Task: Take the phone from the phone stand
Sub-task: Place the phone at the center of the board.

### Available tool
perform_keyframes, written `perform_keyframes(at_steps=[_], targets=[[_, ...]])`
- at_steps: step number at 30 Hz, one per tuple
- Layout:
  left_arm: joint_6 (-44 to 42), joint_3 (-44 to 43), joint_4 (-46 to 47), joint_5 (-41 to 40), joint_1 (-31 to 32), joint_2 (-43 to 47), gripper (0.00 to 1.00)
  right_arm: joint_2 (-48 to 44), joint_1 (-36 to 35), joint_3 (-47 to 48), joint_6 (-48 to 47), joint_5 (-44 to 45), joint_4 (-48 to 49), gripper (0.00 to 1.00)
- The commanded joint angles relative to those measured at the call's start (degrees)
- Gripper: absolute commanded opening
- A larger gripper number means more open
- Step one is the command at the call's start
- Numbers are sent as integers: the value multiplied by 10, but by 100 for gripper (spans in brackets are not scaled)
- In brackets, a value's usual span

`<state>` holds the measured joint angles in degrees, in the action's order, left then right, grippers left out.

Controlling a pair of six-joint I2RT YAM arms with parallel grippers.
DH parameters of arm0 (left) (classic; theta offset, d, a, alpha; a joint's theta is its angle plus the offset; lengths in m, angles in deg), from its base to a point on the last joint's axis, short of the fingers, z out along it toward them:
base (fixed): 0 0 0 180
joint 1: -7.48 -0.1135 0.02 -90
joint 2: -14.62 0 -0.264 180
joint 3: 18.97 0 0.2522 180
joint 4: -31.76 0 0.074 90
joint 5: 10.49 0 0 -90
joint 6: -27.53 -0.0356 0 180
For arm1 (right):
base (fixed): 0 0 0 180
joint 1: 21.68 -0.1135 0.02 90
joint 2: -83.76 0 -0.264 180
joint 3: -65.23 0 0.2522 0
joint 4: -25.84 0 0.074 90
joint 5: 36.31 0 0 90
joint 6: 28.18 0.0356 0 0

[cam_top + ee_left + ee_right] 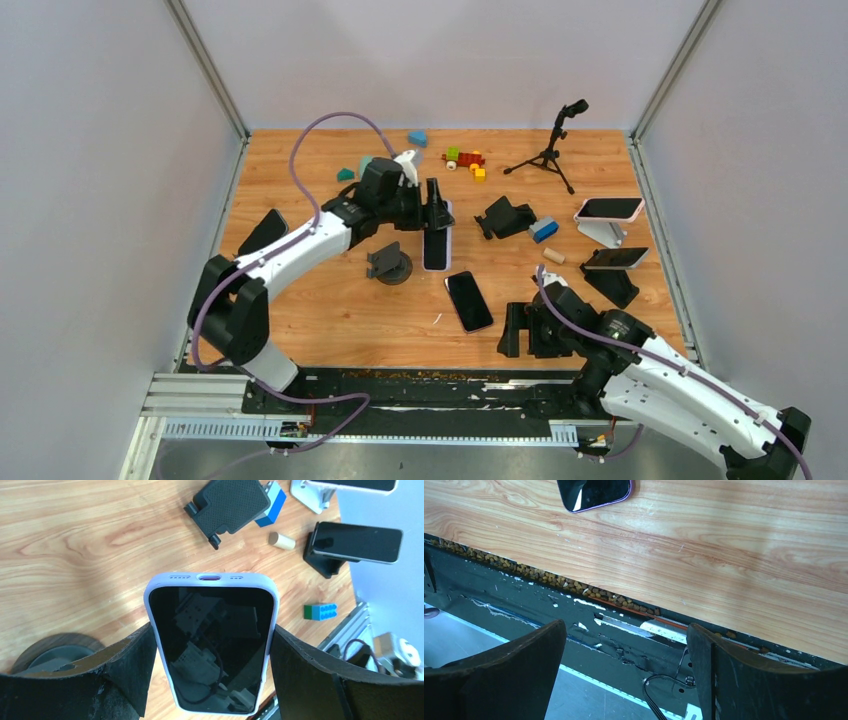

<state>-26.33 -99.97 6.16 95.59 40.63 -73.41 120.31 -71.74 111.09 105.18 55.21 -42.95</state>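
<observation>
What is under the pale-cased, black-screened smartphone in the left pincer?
Around the pale-cased smartphone only bare wooden tabletop shows; the round black stand sits off to one side, not beneath. The patch directly below is hidden by the phone and the left pincer.

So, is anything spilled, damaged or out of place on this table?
Yes. Small brown pellets lie spilled in a line along the near edge of the table, in the gap beside the black rail. The rail itself looks scraped, with white chipped patches. I see nothing else damaged.
</observation>
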Motion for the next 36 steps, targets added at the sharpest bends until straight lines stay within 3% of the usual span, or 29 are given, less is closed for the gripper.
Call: perform_keyframes(at_steps=[1, 10, 22, 28, 31, 36], targets=[[-21, -62, -5, -64, 21, -56, 51, -14, -2, 30, 9, 18, -13, 91], [-73, -146, -107, -202, 47, -163, 51, -19, -3, 24, 16, 19, -19, 91], [-79, -201, -116, -232, 68, -273, 53, -16, -2, 24, 16, 18, -19, 91], [-98, -197, -151, -301, 69, -279, 54, -18, -2, 26, 15, 19, -20, 91], [-101, -182, -157, -315, 69, -283, 58, -17, -2, 31, 12, 22, -20, 91], [-88, -146, -137, -301, 71, -285, 79, -14, -2, 37, 9, 25, -18, 92]])
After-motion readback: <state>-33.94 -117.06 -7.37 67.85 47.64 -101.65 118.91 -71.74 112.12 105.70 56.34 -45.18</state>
